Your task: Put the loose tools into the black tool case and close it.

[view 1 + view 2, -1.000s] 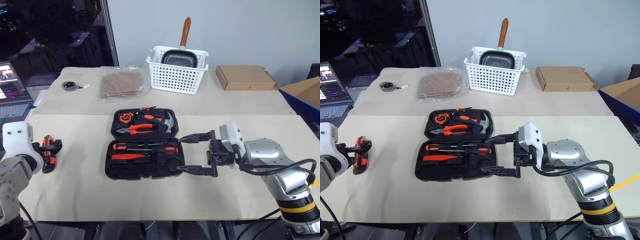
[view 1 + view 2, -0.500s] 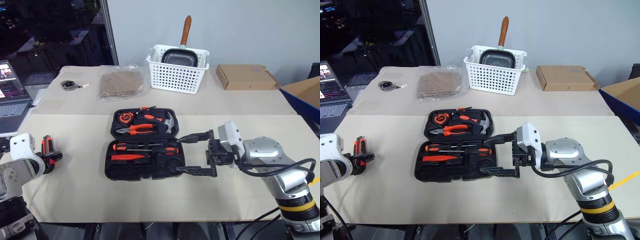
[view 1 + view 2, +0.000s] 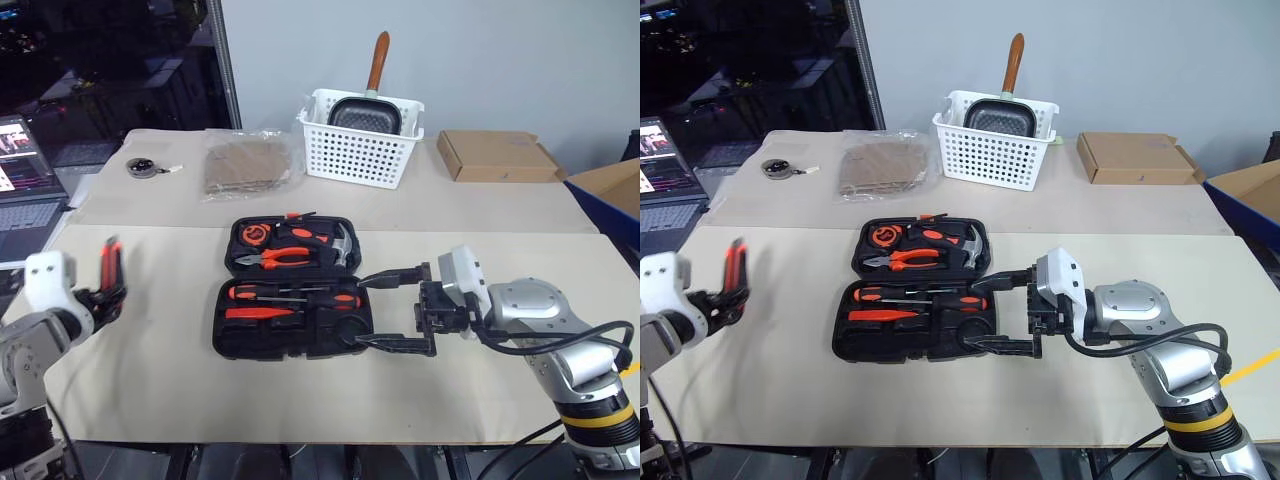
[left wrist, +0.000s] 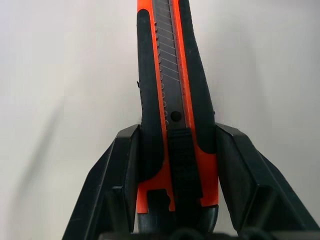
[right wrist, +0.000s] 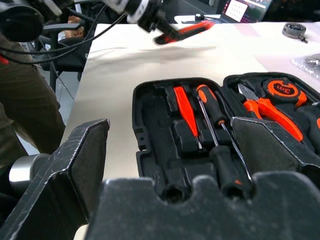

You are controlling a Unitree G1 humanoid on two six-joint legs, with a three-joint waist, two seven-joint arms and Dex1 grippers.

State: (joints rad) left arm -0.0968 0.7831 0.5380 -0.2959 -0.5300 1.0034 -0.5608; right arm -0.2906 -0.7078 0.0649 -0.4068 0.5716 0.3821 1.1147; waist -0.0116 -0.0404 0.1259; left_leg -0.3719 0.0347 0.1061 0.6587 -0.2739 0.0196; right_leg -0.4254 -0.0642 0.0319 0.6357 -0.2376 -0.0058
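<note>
Above the table (image 3: pixel 150 350), the knife (image 4: pixel 172 95) was clamped in the left gripper (image 3: pixel 105 290), while the right gripper (image 3: pixel 395 310) was spread beside the open case (image 3: pixel 290 310).

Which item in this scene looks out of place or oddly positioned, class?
The orange-and-black utility knife stands out: it is off the table, clamped in the left claw out at the table's left edge, apart from the open black tool case where the other tools lie. Nothing looks spilled or damaged.
</note>
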